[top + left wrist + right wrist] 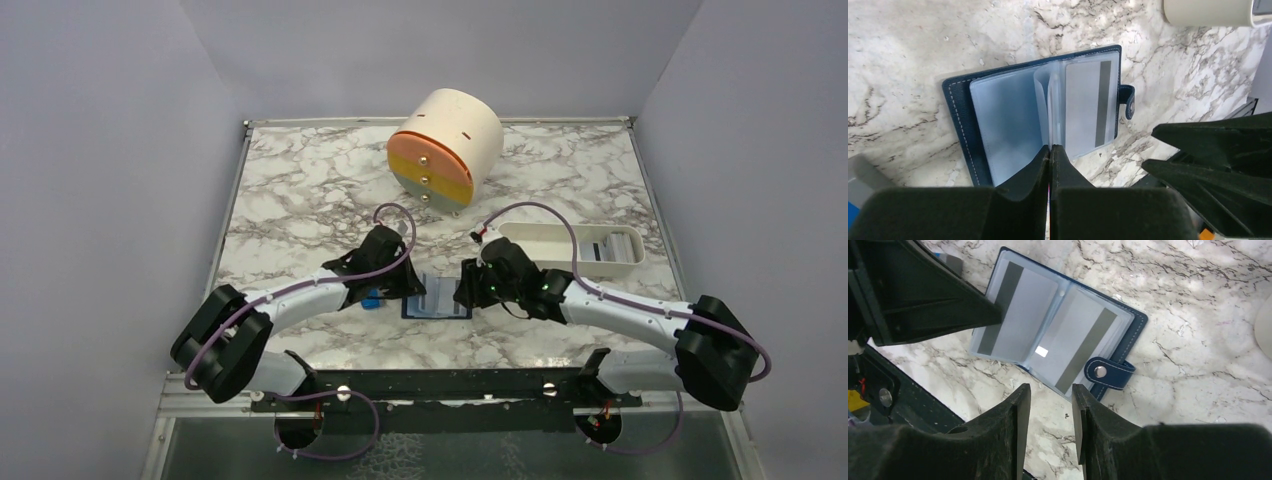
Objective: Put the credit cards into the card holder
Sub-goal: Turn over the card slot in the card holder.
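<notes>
The card holder [436, 299] lies open on the marble between my two grippers, with its snap tab [1108, 372] towards the right arm. One credit card [1088, 105] with a dark stripe sits in the page by the tab. My left gripper [1050, 148] is shut on the upright clear middle sleeves. In the left wrist view they are edge-on. My right gripper [1050, 390] is open and empty, hovering over bare marble just beside the tab. More cards [612, 248] lie in the white tray.
The white oblong tray [540, 240] stands right of the wallet, behind my right arm. A small bright blue block [372, 298] lies under my left wrist. A cream drum [445, 148] with an orange and yellow face stands at the back centre.
</notes>
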